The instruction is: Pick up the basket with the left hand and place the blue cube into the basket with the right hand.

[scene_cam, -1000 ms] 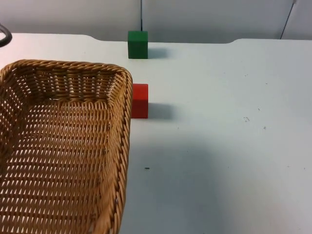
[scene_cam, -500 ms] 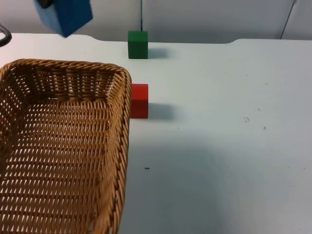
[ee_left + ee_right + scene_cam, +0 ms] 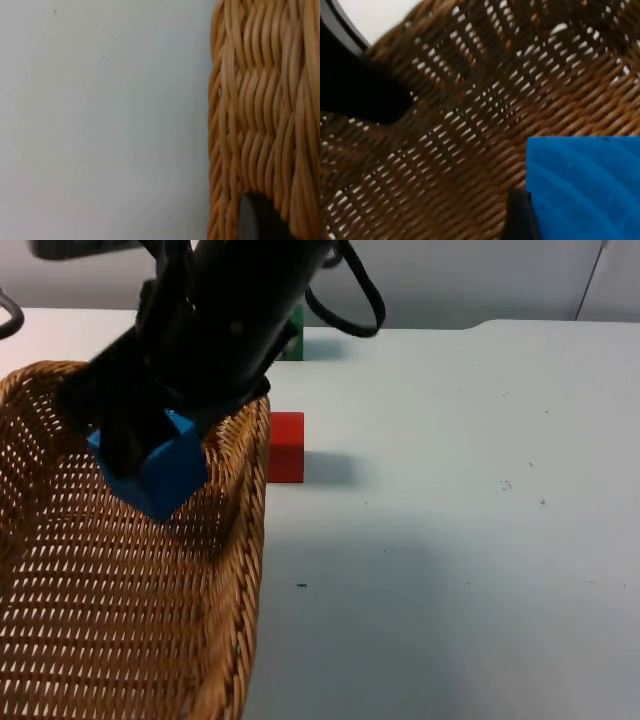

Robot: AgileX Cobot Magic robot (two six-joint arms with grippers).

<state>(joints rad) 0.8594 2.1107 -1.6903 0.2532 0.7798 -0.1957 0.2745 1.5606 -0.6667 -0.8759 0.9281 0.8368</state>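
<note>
A woven wicker basket fills the near left of the top view, raised off the table. Its rim runs close along the left wrist view, where a black fingertip of my left gripper presses against the weave. My right gripper reaches in from above and is shut on the blue cube. The cube hangs tilted over the basket's far right part, just inside the rim. In the right wrist view the blue cube sits against a fingertip, with the basket floor below.
A red cube stands on the white table just right of the basket's rim. A green cube stands farther back, partly behind the right arm. The table's right half is open surface.
The right arm has swung down from the upper left with the blue cube, which now hangs inside the basket's rim. The basket and the red cube have barely moved.
</note>
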